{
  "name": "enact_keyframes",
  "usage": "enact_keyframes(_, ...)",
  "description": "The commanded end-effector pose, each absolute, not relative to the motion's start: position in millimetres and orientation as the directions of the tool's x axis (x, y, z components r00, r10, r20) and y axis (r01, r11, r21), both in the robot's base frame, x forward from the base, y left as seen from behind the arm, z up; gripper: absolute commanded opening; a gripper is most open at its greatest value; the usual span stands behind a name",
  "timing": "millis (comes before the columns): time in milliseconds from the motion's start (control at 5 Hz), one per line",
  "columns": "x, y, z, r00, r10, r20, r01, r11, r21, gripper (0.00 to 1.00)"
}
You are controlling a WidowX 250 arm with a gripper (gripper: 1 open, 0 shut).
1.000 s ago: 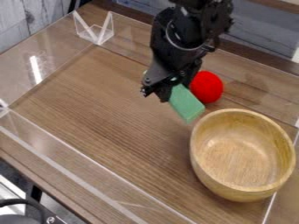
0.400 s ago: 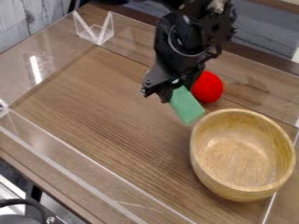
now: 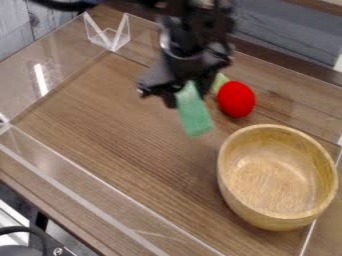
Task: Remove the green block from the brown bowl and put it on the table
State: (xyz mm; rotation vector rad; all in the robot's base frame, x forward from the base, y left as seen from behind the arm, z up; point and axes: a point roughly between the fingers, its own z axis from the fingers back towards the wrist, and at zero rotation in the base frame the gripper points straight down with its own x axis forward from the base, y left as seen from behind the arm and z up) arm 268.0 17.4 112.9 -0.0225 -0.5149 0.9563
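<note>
We hold the green block [image 3: 197, 110] clamped in the jaws of our gripper [image 3: 183, 88], clear of the brown bowl [image 3: 277, 176] and up-left of its rim. Its long axis hangs steeply down toward the bare surface [image 3: 107, 140], which lies directly below.

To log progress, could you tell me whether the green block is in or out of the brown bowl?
Out. The green block hangs from the jaws over the table, left of the empty brown bowl.
</note>
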Motion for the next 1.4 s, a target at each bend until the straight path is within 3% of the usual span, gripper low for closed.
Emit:
enact_keyframes(0,267,56,109.2,0.525,0.715,0.462,-0.689,0.676,-0.262,0.00)
enact_keyframes(200,265,91,94.6,0.609,0.615,0.501,-0.588,0.774,-0.237,0.00)
enact_keyframes(400,258,109,85.7,0.608,0.598,0.522,-0.606,0.774,-0.181,0.00)
enact_keyframes(600,258,115,78.9,0.613,0.594,0.522,-0.629,0.766,-0.134,0.00)
enact_keyframes(1000,272,105,88.9,0.600,0.615,0.512,-0.683,0.727,-0.073,0.00)
enact_keyframes(1200,268,111,74.1,0.607,0.610,0.510,-0.691,0.721,-0.041,0.00)
